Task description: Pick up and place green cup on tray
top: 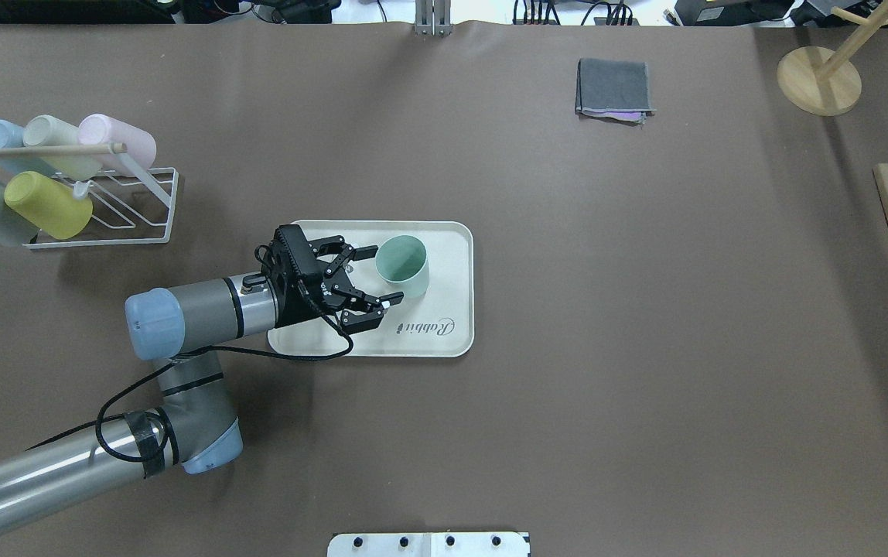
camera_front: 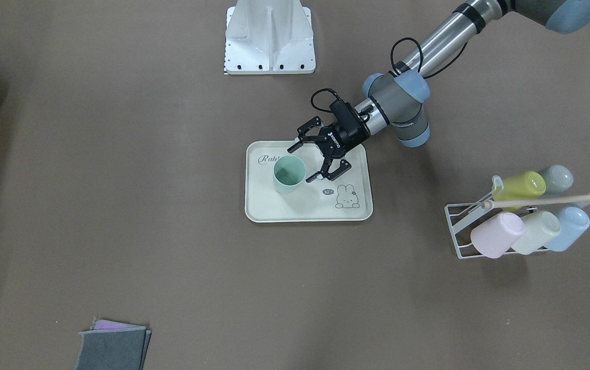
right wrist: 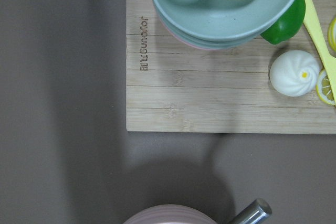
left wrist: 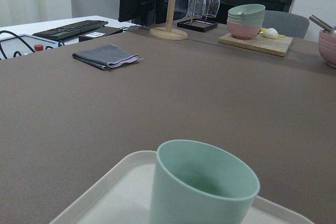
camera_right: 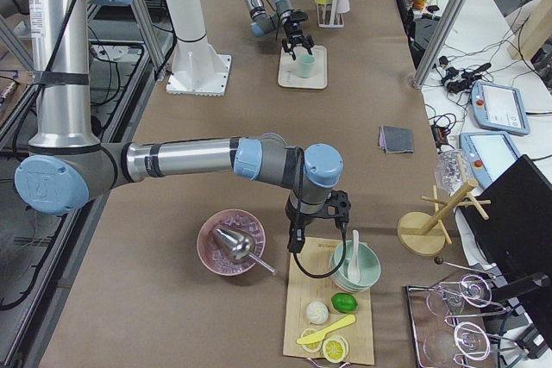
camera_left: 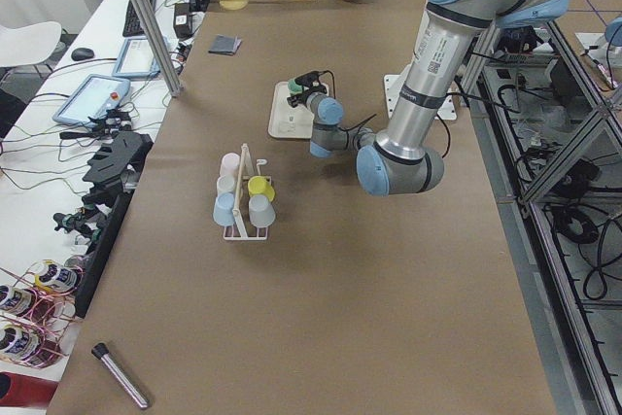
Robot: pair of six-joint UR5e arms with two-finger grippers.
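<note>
The green cup (camera_front: 289, 173) stands upright on the cream tray (camera_front: 274, 213), on the half with the "Rabbit" script. It also shows in the overhead view (top: 403, 265) on the tray (top: 448, 247). My left gripper (camera_front: 302, 164) is open, its fingers on either side of the cup's near wall and not touching it (top: 384, 275). The left wrist view shows the cup (left wrist: 202, 187) close up on the tray (left wrist: 118, 192), with no fingers in frame. My right gripper (camera_right: 315, 213) hangs over a wooden board far from the tray; it is open.
A white wire rack (camera_front: 521, 216) holds several pastel cups, also in the overhead view (top: 65, 186). A folded grey cloth (top: 614, 87) lies at the far side. A wooden board (right wrist: 210, 93) carries stacked bowls (right wrist: 226, 9). A pink bowl (camera_right: 231, 243) sits beside it.
</note>
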